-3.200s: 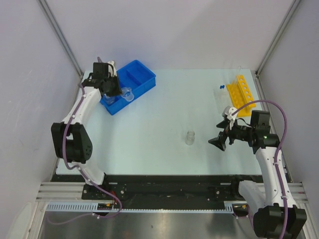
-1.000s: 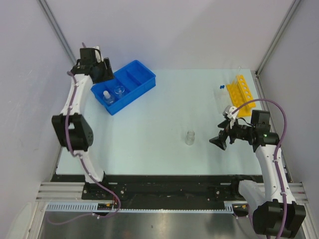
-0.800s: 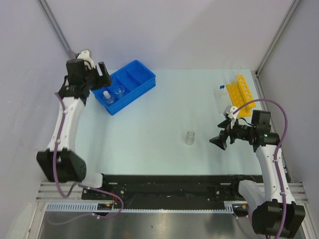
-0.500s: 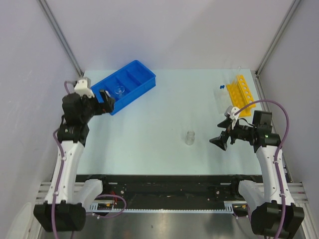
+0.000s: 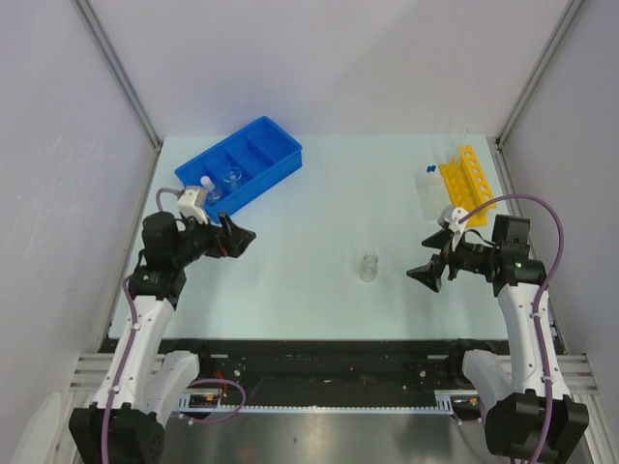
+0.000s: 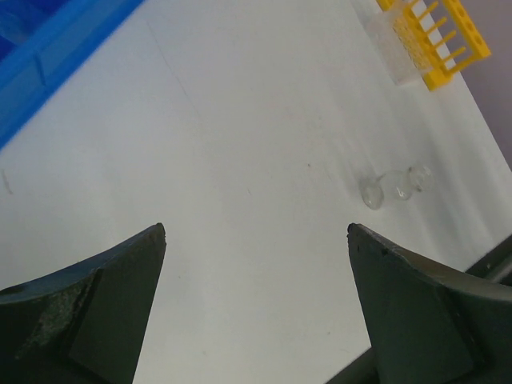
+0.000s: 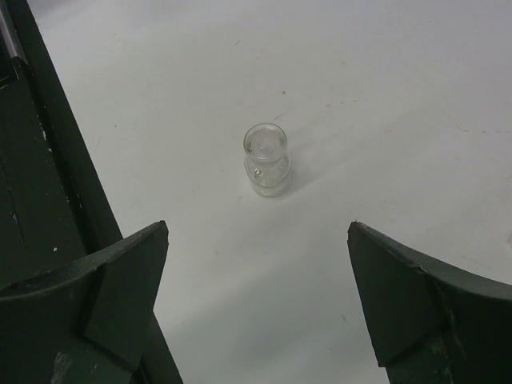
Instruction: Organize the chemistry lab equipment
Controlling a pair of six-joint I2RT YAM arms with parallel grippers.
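The blue divided tray [image 5: 253, 157] stands at the far left, with a small clear beaker [image 5: 230, 177] and a white-topped vial [image 5: 206, 187] in its compartments. My left gripper [image 5: 241, 237] hovers open and empty just in front of the tray, pointing right. A small clear glass vial [image 5: 368, 267] stands upright mid-table, also visible as the vial [image 7: 266, 158] and the vial [image 6: 396, 186]. My right gripper [image 5: 419, 275] is open just to the right of it, a short gap away. The yellow holed rack [image 5: 467, 184] sits at the far right.
A clear plate [image 5: 429, 193] lies against the rack's left side, with two blue caps [image 5: 426, 171] just behind it. In the left wrist view the tray's edge [image 6: 48, 56] is at top left and the rack [image 6: 436, 36] at top right.
My left arm has pulled back from the blue tray toward the near left, its jaws widening, leaving the beaker and vial in the tray. The right arm has not moved.
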